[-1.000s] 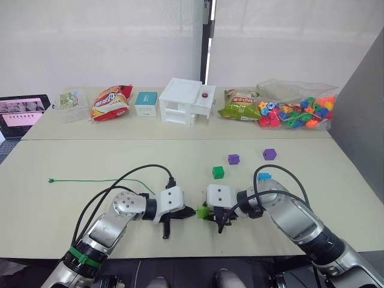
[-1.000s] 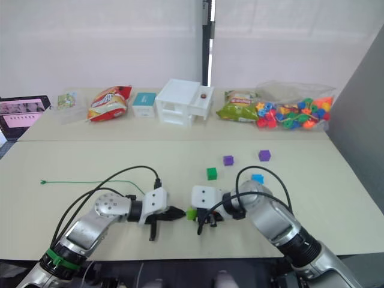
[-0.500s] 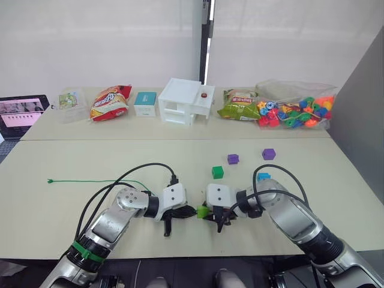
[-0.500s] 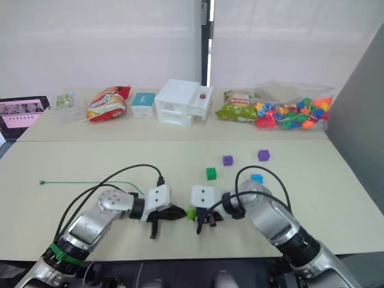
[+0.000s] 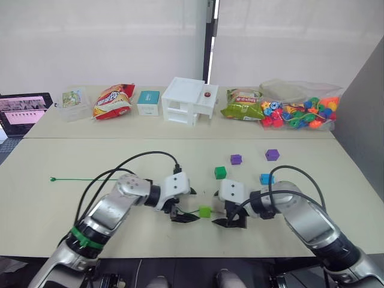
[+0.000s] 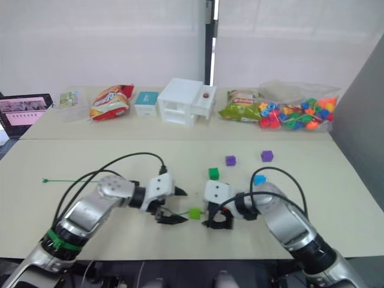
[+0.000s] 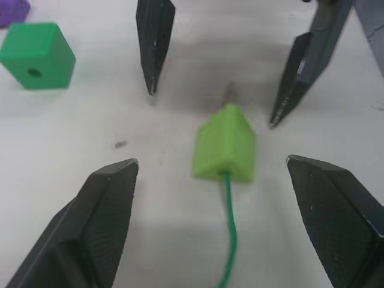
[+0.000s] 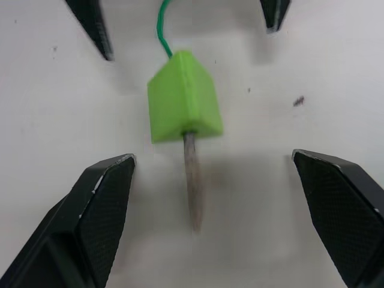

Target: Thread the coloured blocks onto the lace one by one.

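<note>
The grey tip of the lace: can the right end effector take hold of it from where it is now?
Probably yes. The tip sticks out of the lime green block and lies between the open fingers of the right end effector, with bare table around it.

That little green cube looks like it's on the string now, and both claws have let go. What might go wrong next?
The lime green block sits right at the lace's stiff tip, with neither open tool, left or right, gripping anything. A nudge might slide it back off. The tip is thin and lies flat on the table, so regrasping it may fail. The other blocks, like the dark green one, lie apart and still need fetching.
</note>
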Robot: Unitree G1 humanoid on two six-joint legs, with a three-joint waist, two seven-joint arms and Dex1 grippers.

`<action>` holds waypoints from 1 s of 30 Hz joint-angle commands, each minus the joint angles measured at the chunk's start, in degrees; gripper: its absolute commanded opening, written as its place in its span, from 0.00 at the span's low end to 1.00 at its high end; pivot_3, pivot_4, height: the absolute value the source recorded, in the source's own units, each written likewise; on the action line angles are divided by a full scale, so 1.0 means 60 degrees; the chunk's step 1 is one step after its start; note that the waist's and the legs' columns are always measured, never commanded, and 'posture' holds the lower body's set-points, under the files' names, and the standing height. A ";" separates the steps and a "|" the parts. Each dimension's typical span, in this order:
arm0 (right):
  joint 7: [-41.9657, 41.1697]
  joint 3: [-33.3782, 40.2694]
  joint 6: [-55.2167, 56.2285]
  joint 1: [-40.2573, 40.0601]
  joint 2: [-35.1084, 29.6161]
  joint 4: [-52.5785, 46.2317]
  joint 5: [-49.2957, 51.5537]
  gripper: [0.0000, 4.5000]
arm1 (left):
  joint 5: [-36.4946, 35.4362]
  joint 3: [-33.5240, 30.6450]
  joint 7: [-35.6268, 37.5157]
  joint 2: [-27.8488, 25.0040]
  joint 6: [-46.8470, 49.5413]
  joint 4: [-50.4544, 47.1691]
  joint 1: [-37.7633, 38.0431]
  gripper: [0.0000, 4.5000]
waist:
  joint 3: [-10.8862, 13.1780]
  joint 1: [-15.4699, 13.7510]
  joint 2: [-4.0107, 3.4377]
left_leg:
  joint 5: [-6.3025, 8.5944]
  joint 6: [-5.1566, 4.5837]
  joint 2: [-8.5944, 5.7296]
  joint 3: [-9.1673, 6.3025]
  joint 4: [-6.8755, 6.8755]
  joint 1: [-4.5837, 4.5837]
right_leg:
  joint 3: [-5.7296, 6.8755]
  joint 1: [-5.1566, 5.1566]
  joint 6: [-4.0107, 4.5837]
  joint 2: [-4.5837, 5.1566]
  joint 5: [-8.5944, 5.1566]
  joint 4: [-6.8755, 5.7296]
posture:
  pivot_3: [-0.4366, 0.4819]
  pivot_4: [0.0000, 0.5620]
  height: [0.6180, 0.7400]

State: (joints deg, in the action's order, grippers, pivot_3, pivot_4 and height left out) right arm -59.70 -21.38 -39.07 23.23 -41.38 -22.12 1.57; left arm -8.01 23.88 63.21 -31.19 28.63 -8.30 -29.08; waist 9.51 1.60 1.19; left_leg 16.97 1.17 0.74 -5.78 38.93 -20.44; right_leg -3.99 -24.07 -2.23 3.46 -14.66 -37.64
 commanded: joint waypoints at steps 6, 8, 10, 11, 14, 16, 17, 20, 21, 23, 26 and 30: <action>0.0164 0.0159 0.0663 -0.0299 -0.0124 0.0181 0.0164 1.00 | 0.0626 0.0886 0.0080 0.0217 -0.0367 0.0803 0.0071 0.93 | 0.0000 0.0093 0.0002 | 0.0000 -0.0001 0.0003 0.0000 -0.0003 0.0019 | -0.0001 0.0017 0.0000 -0.0004 0.0000 -0.0004 | 0.48 0.27 1.00; 0.0207 0.0183 0.0707 -0.0312 -0.0088 0.0248 0.0200 1.00 | 0.0692 0.0926 0.0069 0.0199 -0.0429 0.0883 0.0119 0.93 | 0.0000 0.0092 0.0001 | 0.0000 -0.0001 0.0004 0.0000 -0.0002 0.0029 | 0.0000 0.0031 -0.0001 -0.0004 0.0000 0.0001 | 0.48 0.27 1.00; 0.0196 0.0161 0.0729 -0.0299 -0.0086 0.0279 0.0241 1.00 | 0.0665 0.0915 0.0053 0.0231 -0.0417 0.0931 0.0169 0.87 | -0.0001 0.0092 0.0001 | 0.0000 -0.0001 0.0004 -0.0001 -0.0002 0.0038 | 0.0000 0.0040 -0.0001 -0.0005 -0.0001 0.0000 | 0.48 0.27 1.00; 0.0200 0.0142 0.0741 -0.0312 -0.0092 0.0272 0.0249 1.00 | 0.0640 0.0911 0.0048 0.0243 -0.0387 0.0924 0.0213 0.81 | -0.0001 0.0093 0.0001 | 0.0000 -0.0001 0.0004 -0.0001 -0.0002 0.0038 | 0.0000 0.0041 -0.0001 -0.0005 -0.0001 0.0000 | 0.48 0.27 1.00; 0.0189 0.0092 0.0736 -0.0312 -0.0090 0.0255 0.0277 1.00 | 0.0739 0.0955 0.0090 0.0070 -0.0425 0.0924 0.0380 0.60 | -0.0002 0.0120 0.0000 | 0.0000 -0.0001 0.0005 -0.0001 -0.0002 0.0039 | 0.0000 0.0041 -0.0001 -0.0006 -0.0001 -0.0001 | 0.48 0.27 1.00; 0.0178 0.0065 0.0726 -0.0284 -0.0074 0.0244 0.0292 1.00 | 0.0762 0.0889 0.0114 -0.0028 -0.0471 0.0963 0.0437 0.46 | -0.0002 0.0123 0.0000 | 0.0001 -0.0002 0.0006 -0.0003 -0.0004 0.0040 | 0.0001 0.0041 -0.0001 -0.0007 -0.0001 -0.0002 | 0.48 0.27 1.00; 0.0174 0.0053 0.0723 -0.0272 -0.0068 0.0239 0.0298 1.00 | 0.0758 0.0851 0.0115 -0.0044 -0.0471 0.0975 0.0448 0.38 | -0.0002 0.0128 0.0000 | 0.0001 -0.0002 0.0006 -0.0003 -0.0003 0.0040 | 0.0001 0.0041 -0.0001 -0.0007 -0.0001 -0.0002 | 0.48 0.27 1.00; 0.0195 -0.0003 0.0693 -0.0205 0.0028 0.0215 0.0321 1.00 | 0.0767 0.0796 0.0132 -0.0081 -0.0521 0.0964 0.0476 0.29 | -0.0003 0.0144 -0.0001 | 0.0001 -0.0002 0.0006 -0.0003 -0.0004 0.0041 | 0.0001 0.0041 -0.0001 -0.0007 -0.0001 -0.0001 | 0.48 0.27 1.00; 0.0228 -0.0028 0.0701 -0.0181 0.0089 0.0234 0.0316 1.00 | 0.0769 0.0788 0.0132 -0.0084 -0.0533 0.0953 0.0490 0.29 | -0.0003 0.0151 -0.0001 | 0.0001 -0.0002 0.0007 -0.0003 -0.0004 0.0042 | 0.0001 0.0041 -0.0001 -0.0008 -0.0001 -0.0002 | 0.48 0.27 1.00; 0.0310 -0.0103 0.0740 -0.0147 0.0235 0.0355 0.0275 1.00 | 0.0779 0.0785 0.0131 -0.0101 -0.0574 0.0919 0.0531 0.29 | -0.0004 0.0172 0.0000 | 0.0001 -0.0003 0.0009 -0.0003 -0.0006 0.0043 | 0.0001 0.0041 -0.0001 -0.0010 -0.0001 -0.0002 | 0.48 0.27 1.00; 0.0331 -0.0277 0.0918 -0.0140 0.0359 0.0672 0.0117 0.88 | 0.0736 0.0719 0.0096 -0.0044 -0.0681 0.0919 0.0564 0.29 | -0.0009 0.0184 0.0001 | 0.0001 -0.0003 0.0012 -0.0003 -0.0007 0.0047 | 0.0000 0.0041 -0.0001 -0.0013 -0.0001 -0.0003 | 0.48 0.27 1.00; 0.0134 -0.0361 0.1191 -0.0141 0.0182 0.1071 -0.0021 0.59 | 0.0744 0.0702 0.0107 -0.0006 -0.0746 0.0947 0.0535 0.29 | -0.0011 0.0189 0.0002 | 0.0001 -0.0003 0.0013 -0.0002 -0.0007 0.0052 | 0.0000 0.0047 -0.0001 -0.0015 -0.0001 -0.0002 | 0.48 0.27 1.00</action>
State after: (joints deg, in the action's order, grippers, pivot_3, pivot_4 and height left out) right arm -59.24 -22.62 -32.31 22.29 -39.25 -17.87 3.15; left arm -4.86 26.19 62.89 -30.37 23.60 -4.46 -27.68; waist 9.44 2.73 1.20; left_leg 16.98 1.16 0.82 -5.79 38.89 -20.09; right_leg -3.99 -23.73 -2.24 3.38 -14.67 -37.65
